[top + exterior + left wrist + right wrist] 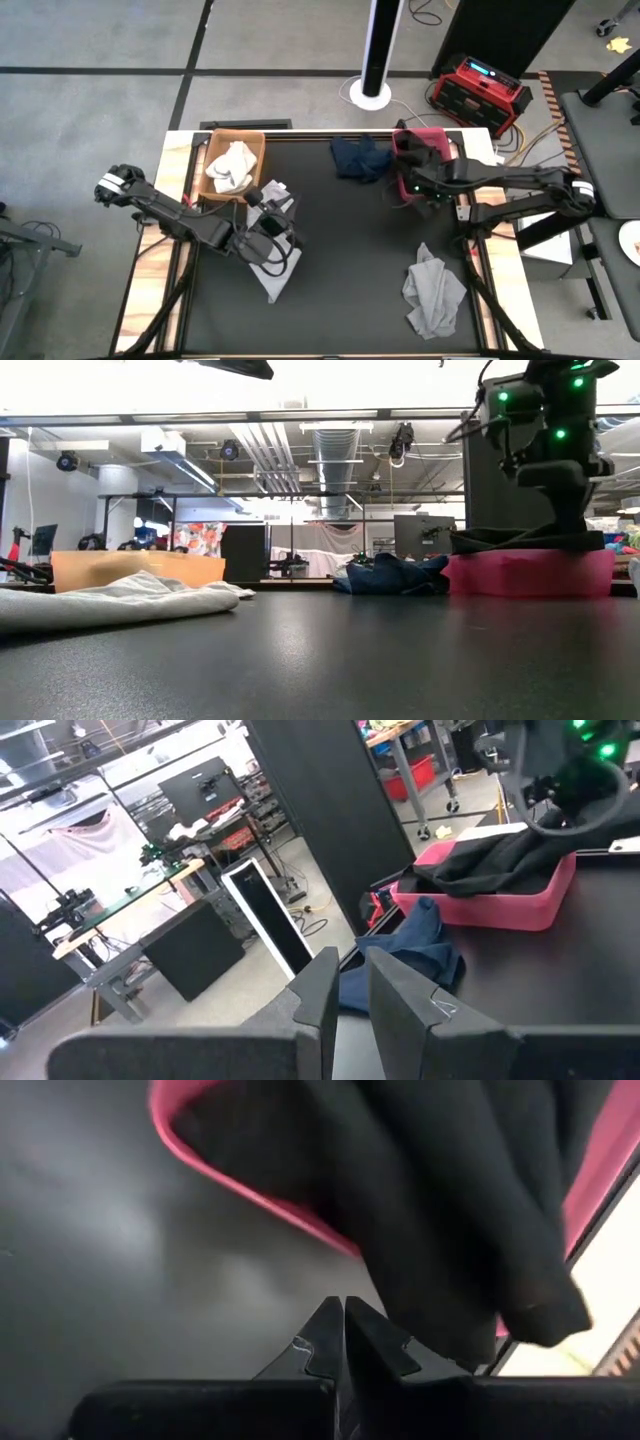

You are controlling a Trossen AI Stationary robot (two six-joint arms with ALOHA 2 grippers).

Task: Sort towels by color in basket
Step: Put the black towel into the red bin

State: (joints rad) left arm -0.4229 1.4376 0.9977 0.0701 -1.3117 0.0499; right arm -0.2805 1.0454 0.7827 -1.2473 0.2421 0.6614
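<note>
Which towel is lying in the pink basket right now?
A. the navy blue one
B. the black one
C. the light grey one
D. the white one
B. The black towel is draped in the pink basket; the white towel sits in the tan basket, the navy towel lies on the table beside the pink basket, and a light grey towel lies out on the tabletop.

Overhead looking down, table-level sideways, both sharing pink basket (420,142)
</note>
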